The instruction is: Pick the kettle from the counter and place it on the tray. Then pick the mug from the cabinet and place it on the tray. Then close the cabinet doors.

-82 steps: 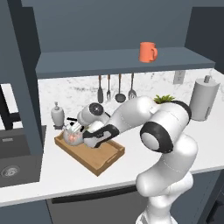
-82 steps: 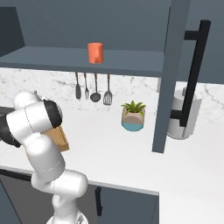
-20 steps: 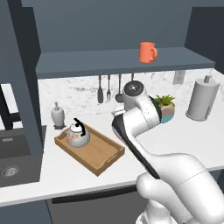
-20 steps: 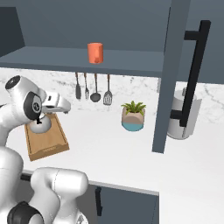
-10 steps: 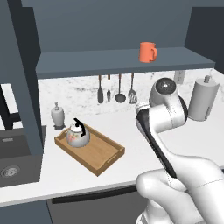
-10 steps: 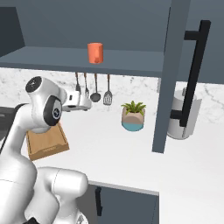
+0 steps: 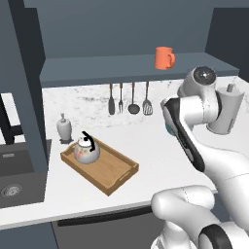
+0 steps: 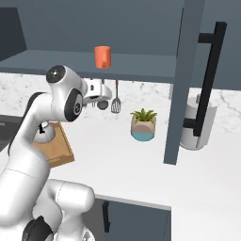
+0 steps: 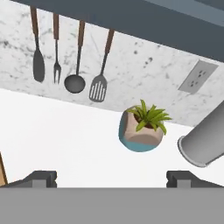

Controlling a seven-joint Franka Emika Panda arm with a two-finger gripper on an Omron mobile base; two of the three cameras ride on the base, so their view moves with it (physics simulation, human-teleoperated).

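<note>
One kettle (image 7: 87,151) sits on one wooden tray (image 7: 115,172), and one orange mug (image 7: 164,58) stands on the cabinet shelf. Four utensils (image 9: 70,57) hang on the wall: a spoon, a fork, a ladle and a slotted turner. There is one potted plant (image 8: 143,124), one bottle-shaped dispenser (image 7: 63,128), one grey canister (image 7: 226,110) and one wall socket (image 9: 197,77).

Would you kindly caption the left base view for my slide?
Kettle sits on the tray; the mug waits on the cabinet shelf.
</note>
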